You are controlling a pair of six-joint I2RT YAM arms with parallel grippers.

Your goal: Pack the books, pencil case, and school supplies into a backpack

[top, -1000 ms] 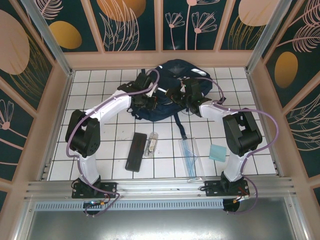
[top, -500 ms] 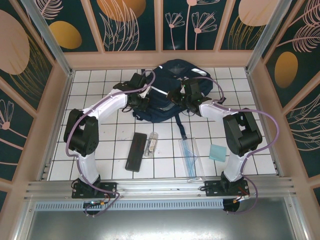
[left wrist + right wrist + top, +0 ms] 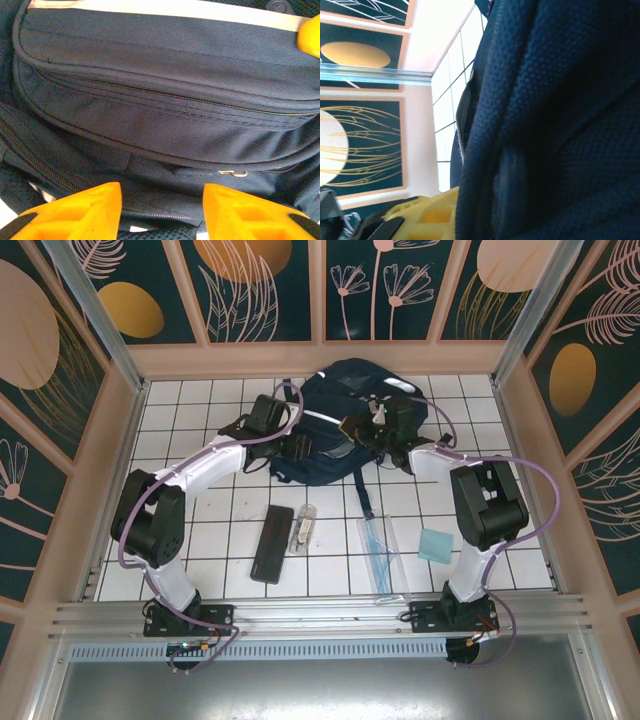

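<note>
The navy backpack point(image 3: 335, 400) lies at the far middle of the tiled table. My left gripper point(image 3: 303, 447) sits at its near-left edge. In the left wrist view this left gripper point(image 3: 162, 200) is open, its orange fingers point(image 3: 85, 212) apart over the zippered fabric point(image 3: 160, 100) with nothing pinched. My right gripper point(image 3: 362, 430) is at the pack's near-right side. Its yellow finger point(image 3: 425, 215) is pressed under a thick fold of backpack fabric point(image 3: 485, 150), shut on it. The black pencil case point(image 3: 272, 543), clear tube point(image 3: 303, 528), ruler set point(image 3: 378, 548) and teal pad point(image 3: 436, 545) lie nearer. The books are out of view.
A dark strap point(image 3: 362, 490) trails from the backpack toward the ruler set. Low walls point(image 3: 120, 470) border the table on the left, right and far sides. Bare tiles point(image 3: 200, 540) lie left of the pencil case.
My left gripper has gone from shut to open at the backpack's near-left edge, and the left arm's elbow has swung left. The right gripper has stayed on the pack, edging slightly farther.
</note>
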